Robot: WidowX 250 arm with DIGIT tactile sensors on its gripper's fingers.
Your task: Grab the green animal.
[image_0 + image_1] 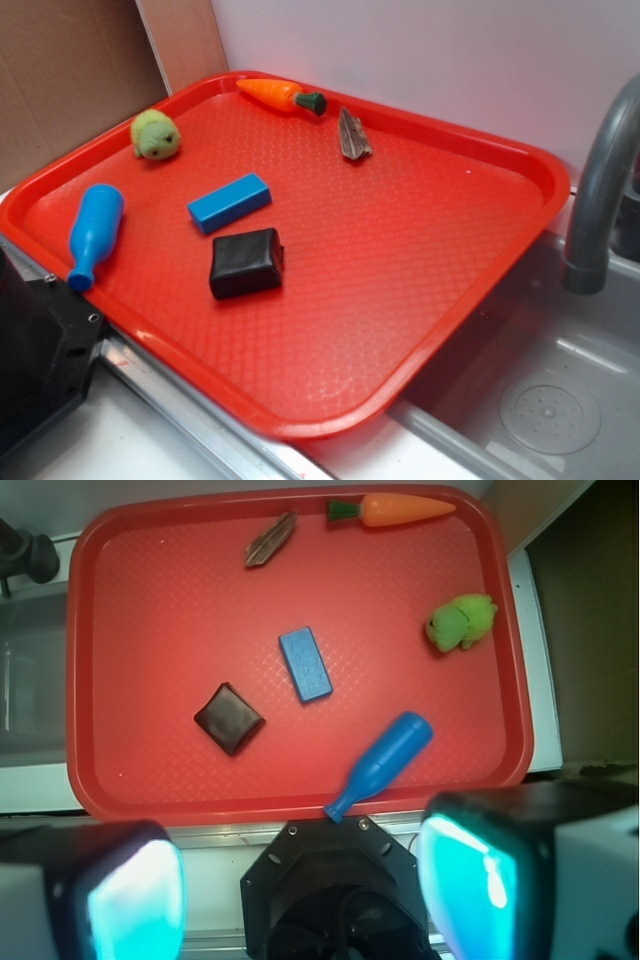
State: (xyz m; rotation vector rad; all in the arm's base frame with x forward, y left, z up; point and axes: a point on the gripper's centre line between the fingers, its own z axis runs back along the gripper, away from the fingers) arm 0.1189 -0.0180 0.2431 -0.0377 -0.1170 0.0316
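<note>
The green animal (155,134) is a small fuzzy yellow-green plush lying near the far left rim of the red tray (540,165). In the wrist view the animal (460,622) lies at the right side of the tray (82,630). My gripper (300,900) hangs high above the near edge of the tray, over the black robot base (335,890). Its two fingers (135,900) with cyan pads stand wide apart with nothing between them. The gripper does not show in the exterior view.
On the tray lie a blue block (305,663), a blue bottle-shaped toy (385,762), a black block (229,718), an orange carrot (400,509) and a brown piece (270,540). A grey faucet (600,190) and a sink (550,400) are beside the tray.
</note>
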